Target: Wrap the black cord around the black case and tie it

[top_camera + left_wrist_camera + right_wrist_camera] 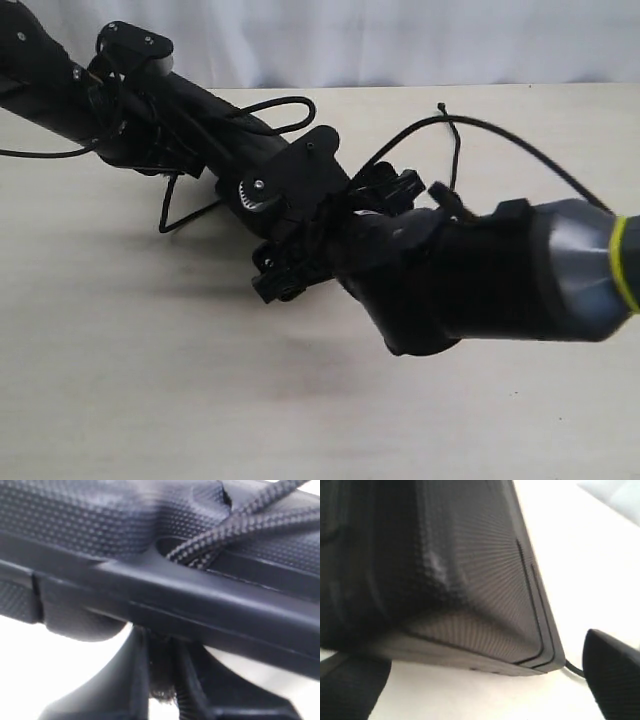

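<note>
Firstly, in the exterior view, the left arm [190,110] and right arm [520,270] meet over the table [150,380]. Seen from the left wrist, the black cord [235,530] crosses the black case [100,515] and dips into its handle recess, while the left gripper [159,650], just beside the case's edge, is pinched on the case itself. From the right wrist, the right gripper [480,680] stands spread wide, one finger either side of the case's corner.

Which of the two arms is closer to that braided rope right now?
Probably left. The left gripper is at the case edge, close to where the cord crosses it. The right gripper straddles a case corner, with no braided cord clearly in its view.
</note>
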You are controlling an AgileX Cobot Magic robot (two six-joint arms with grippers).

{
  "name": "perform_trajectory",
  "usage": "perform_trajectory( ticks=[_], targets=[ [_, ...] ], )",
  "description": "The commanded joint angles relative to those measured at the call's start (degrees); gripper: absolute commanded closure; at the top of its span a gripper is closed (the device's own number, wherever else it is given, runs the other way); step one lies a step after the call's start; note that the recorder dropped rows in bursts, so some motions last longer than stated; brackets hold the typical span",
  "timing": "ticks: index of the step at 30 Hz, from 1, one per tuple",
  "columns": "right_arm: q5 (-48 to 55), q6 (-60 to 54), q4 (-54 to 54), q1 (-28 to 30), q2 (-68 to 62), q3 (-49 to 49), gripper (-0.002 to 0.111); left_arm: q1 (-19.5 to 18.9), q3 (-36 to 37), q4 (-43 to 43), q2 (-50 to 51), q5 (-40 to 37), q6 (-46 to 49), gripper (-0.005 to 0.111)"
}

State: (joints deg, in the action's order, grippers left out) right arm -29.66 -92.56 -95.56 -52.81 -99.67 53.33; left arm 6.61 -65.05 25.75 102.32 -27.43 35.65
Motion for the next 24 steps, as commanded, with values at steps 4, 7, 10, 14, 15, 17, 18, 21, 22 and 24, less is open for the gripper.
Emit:
perform_trajectory(
  ticks=[4, 7, 10, 14, 15, 17, 18, 21, 22, 24],
  targets=[
    [7.35, -6.16, -4.39, 0.06, 11.09, -2.64, 0.012, 0.14, -0.35, 0.44, 0.04, 1.58, 0.31, 0.107],
    [9.01, -7.63, -4.39, 1.7, 16.36, -1.85, 0.014, 0.14, -0.35, 0.44, 0.04, 2.09, 0.4, 0.107],
    [13.66, -3.84, -4.39, 8.03, 18.15, 2.49, 0.02, 0.14, -0.35, 0.44, 0.04, 2.21, 0.4, 0.107],
    [29.66, 3.43, -4.39, 17.91, 16.06, 6.06, 0.02, 0.14, -0.35, 0.44, 0.04, 1.86, 0.4, 0.107],
    [43.36, 10.67, -4.39, 23.92, 13.84, 7.68, 0.02, 0.14, -0.35, 0.44, 0.04, 1.86, 0.4, 0.107],
    [56.97, 23.95, 7.4, 29.94, 10.57, 11.4, 0.02, 0.14, -0.35, 0.44, 0.04, 1.86, 0.4, 0.107],
    [64.58, 32.01, 16.13, 32.66, 8.45, 14.65, 0.02, 0.14, -0.35, 0.44, 0.04, 1.86, 0.4, 0.107],
    [82.13, 55.92, 44.45, 38.35, 1.27, 27.53, 0.02, 0.14, -0.35, 0.44, 0.04, 1.86, 0.4, 0.107],
    [82.26, 64.62, 53.27, 38.66, -0.35, 30.11, 0.02, 0.14, -0.35, 0.44, 0.04, 1.86, 0.4, 0.107],
    [80.26, 74.1, 65.73, 38.06, -2.99, 32.21, 0.02, 0.14, -0.35, 0.44, 0.04, 1.74, 0.43, 0.107]
  ],
)
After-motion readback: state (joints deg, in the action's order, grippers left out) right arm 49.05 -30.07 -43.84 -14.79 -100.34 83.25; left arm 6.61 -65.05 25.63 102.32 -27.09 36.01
